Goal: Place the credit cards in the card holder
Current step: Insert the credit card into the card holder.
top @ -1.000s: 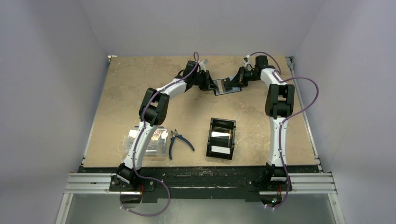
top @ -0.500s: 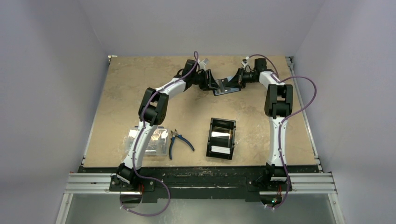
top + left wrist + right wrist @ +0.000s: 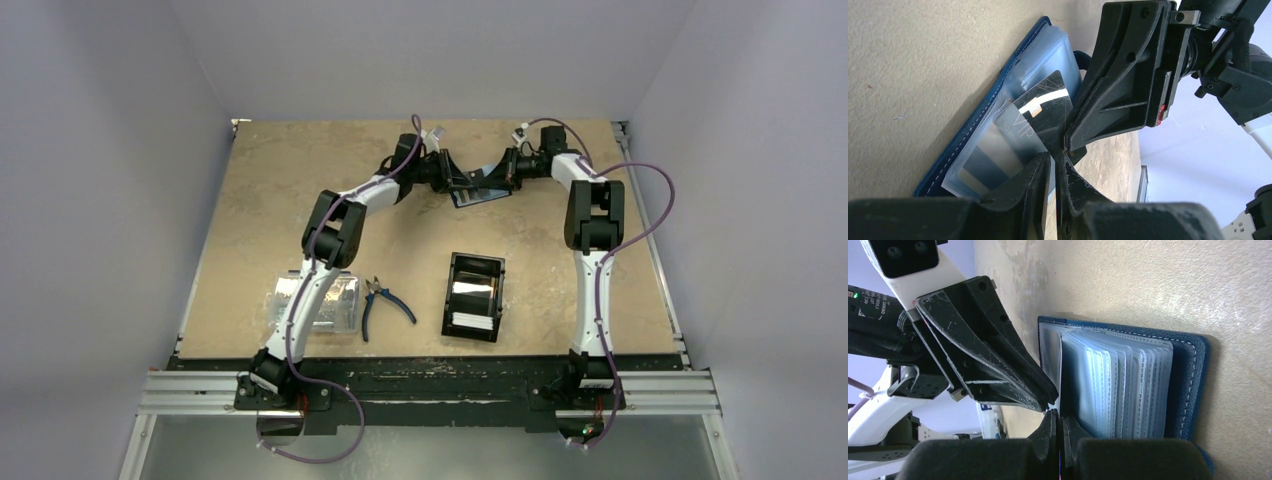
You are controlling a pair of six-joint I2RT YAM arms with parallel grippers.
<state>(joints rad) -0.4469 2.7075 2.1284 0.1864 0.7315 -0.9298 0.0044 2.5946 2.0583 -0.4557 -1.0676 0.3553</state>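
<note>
near the table's front edge, about its middle, a black tray (image 3: 448,292) holds pale credit cards (image 3: 473,322). by the far edge the navy card holder (image 3: 1188,385) lies open, with one dark card (image 3: 1045,112) in a clear sleeve. the right gripper (image 3: 1058,416) is pinched fully together against the sleeves; the left gripper (image 3: 1053,161) shows only a thin slit at the dark card's edge, and i cannot tell if it grips.

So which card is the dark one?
The VIP card, among the clear sleeves of the blue card holder; the white cards sit in the black tray.
</note>
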